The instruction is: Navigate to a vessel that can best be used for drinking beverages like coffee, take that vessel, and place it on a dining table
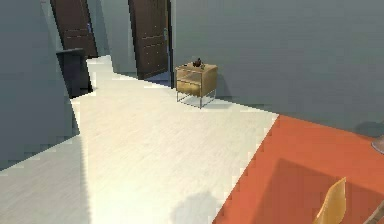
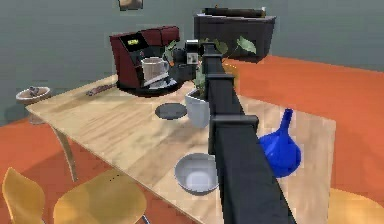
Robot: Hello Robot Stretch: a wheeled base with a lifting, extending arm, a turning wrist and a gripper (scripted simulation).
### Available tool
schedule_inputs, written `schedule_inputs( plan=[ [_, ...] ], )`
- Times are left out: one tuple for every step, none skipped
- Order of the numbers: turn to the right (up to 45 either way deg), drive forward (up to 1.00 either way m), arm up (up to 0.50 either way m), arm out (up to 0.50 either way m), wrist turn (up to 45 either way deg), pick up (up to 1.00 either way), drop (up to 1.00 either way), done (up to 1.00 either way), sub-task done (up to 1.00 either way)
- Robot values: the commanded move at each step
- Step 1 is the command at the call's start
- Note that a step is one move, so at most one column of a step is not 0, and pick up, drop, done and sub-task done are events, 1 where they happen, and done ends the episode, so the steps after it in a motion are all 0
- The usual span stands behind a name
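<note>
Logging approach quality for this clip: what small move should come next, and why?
Probably ease the gripper leftward in the arm side view toward the white mug on the coffee machine. The arm stretches across the table, and its far end is near the mug in the picture.

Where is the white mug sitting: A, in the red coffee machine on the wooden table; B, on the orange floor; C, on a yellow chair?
A: the white mug stands in the front of the red coffee machine, which sits on the wooden table.
</note>
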Motion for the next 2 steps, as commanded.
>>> schedule_inputs(
  plan=[
    [0.0, 0.00, -0.32, 0.00, 0.0, 0.00, 0.00, 0.00, 0.00],
    [0.0, 0.00, 0.00, 0.00, 0.0, 0.00, 1.00, 0.00, 0.00]
  ],
)
